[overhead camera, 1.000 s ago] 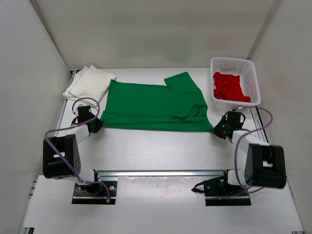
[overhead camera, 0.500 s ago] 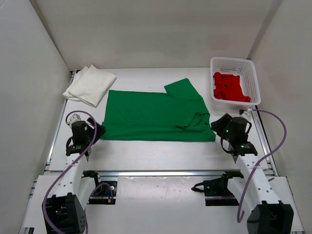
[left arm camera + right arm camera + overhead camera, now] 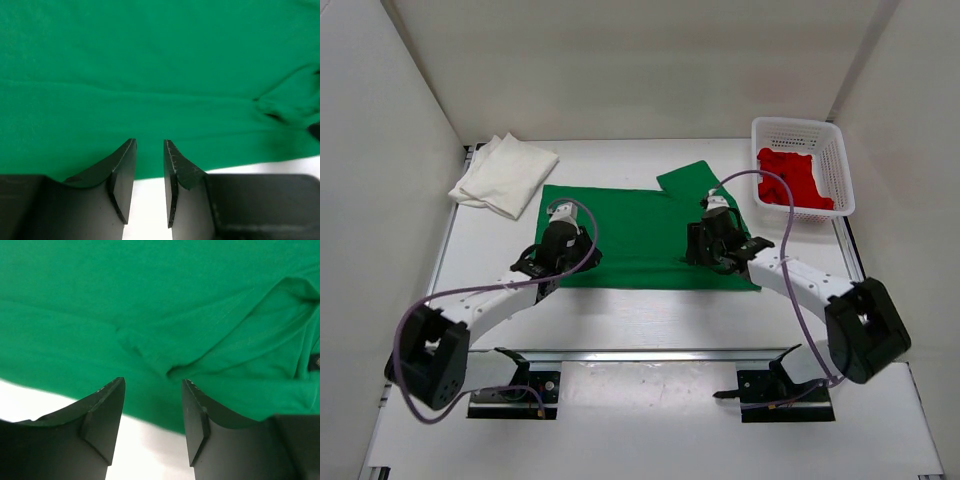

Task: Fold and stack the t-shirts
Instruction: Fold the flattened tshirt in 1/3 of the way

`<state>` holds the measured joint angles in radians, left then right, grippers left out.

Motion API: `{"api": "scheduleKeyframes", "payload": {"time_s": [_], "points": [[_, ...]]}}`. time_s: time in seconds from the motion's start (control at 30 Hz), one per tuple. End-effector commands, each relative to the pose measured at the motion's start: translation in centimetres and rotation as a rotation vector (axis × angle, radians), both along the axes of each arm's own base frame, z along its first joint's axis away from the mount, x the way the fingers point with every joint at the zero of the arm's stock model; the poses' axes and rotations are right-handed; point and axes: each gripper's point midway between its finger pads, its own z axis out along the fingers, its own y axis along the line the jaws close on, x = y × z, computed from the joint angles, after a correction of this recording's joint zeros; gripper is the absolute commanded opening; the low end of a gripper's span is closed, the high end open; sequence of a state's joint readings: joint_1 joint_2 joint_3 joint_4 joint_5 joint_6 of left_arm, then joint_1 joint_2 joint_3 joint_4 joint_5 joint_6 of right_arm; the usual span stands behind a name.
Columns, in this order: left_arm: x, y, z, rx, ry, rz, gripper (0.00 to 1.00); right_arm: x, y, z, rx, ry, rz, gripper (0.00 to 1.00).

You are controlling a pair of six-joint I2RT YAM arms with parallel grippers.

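Now the green t-shirt [image 3: 640, 235] lies flat in the middle of the top view; it looks soft, light and floppy, so pinch its lower edge near both corners; the left gripper [image 3: 149, 142] and right gripper [image 3: 152, 382] hang open over it, holding nothing.

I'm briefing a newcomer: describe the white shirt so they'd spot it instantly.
Start at the table, then go to its far left corner, beside the green shirt. The white shirt lies there folded, the only pale cloth; the red shirt sits in the basket.
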<state>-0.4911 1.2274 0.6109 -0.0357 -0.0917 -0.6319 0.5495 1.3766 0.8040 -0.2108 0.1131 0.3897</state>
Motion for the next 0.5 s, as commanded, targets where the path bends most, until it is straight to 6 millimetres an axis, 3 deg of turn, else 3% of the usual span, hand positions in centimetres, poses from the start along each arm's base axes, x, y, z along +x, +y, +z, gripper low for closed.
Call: {"api": "scheduleKeyframes", "payload": {"time_s": [0.0,0.17,0.2,0.3,0.47], "points": [[1.1,-1.2,-0.1,-0.026,-0.027,-0.033,0.39,2.4,-0.4,0.6,-0.072,-0.049,0.007,0.48],[0.8,0.2,-1.9,-0.050,0.009,0.005,0.41,3.2,-0.2,-1.1,-0.082,-0.005,0.012,0.47],[1.0,0.6,-1.5,-0.060,-0.006,0.019,0.41,3.4,0.0,-1.1,-0.083,-0.007,0.013,0.45],[0.6,0.7,-2.1,-0.057,0.006,0.018,0.42,3.2,0.0,-2.1,-0.096,0.023,0.006,0.38],[0.3,0.3,-3.1,-0.077,0.032,0.010,0.41,3.5,0.0,-2.1,-0.089,0.023,-0.008,0.22]]}}
